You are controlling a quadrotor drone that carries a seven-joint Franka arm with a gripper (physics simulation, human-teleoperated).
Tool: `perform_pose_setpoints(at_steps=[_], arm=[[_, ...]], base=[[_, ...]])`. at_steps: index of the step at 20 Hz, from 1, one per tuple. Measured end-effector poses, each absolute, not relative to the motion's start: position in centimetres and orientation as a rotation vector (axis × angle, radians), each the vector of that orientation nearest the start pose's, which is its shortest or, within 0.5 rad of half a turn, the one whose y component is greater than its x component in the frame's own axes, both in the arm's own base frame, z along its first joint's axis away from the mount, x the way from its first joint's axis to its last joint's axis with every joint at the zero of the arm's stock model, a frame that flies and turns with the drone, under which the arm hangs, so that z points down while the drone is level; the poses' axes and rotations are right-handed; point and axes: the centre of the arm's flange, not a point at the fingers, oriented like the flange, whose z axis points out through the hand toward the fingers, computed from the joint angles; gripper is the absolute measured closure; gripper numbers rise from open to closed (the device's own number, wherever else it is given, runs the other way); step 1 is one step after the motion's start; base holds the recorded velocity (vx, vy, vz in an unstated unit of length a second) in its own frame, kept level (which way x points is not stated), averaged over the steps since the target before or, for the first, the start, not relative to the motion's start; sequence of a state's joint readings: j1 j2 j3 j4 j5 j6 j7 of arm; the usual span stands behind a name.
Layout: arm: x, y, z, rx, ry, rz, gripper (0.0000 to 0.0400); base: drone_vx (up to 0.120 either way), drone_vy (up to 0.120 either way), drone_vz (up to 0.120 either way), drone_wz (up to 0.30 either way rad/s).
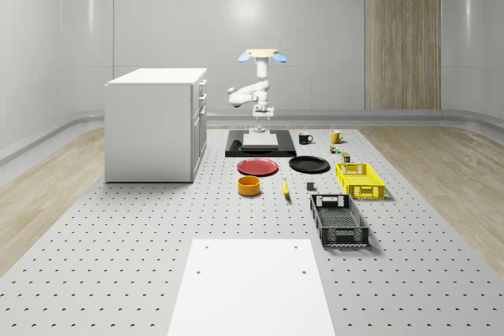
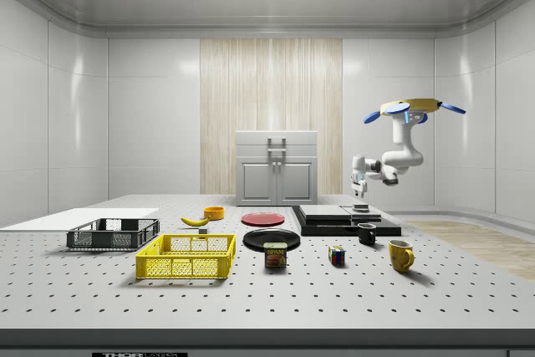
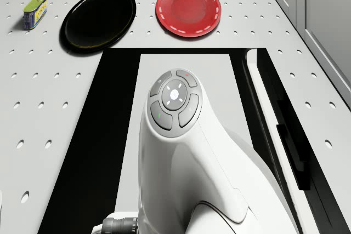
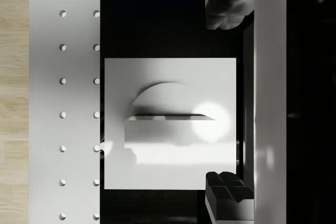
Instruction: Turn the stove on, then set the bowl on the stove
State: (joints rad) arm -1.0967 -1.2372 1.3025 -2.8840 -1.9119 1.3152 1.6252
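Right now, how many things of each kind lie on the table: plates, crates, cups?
Plates: 2, red plate and black plate.
Crates: 2, yellow crate and black crate.
Cups: 2, black mug and yellow mug.
Total: 6.

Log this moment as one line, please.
drone: hovering over stove | gripper: open, just above stove | bowl: on table, untouched

In the whole-scene view, the bowl [image 1: 250, 186] sits before the stove [image 1: 260, 144], seemingly right of the cabinet [image 1: 156, 123].
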Motion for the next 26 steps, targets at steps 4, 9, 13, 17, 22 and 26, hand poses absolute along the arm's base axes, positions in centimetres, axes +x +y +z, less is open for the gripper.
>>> perform_pose_setpoints(at_steps=[4,9,13,17,22,26], arm=[[30.7,0.0,50.7,0.001,-0.002,0.785,0.0],[30.7,0.5,52.1,0.001,-0.002,0.785,0.0],[30.7,0.8,52.8,0.001,-0.002,0.785,0.0],[30.7,0.9,53.6,0.001,-0.002,0.785,0.0],[30.7,1.0,54.3,0.001,-0.002,0.785,0.0],[30.7,1.2,54.9,0.001,-0.002,0.785,0.0]], base=[[0.0,0.0,0.0,0.0],[0.0,0.0,0.0,0.0],[0.0,0.0,0.0,0.0],[0.0,0.0,0.0,0.0],[0.0,0.0,0.0,0.0],[0.0,0.0,0.0,0.0]])
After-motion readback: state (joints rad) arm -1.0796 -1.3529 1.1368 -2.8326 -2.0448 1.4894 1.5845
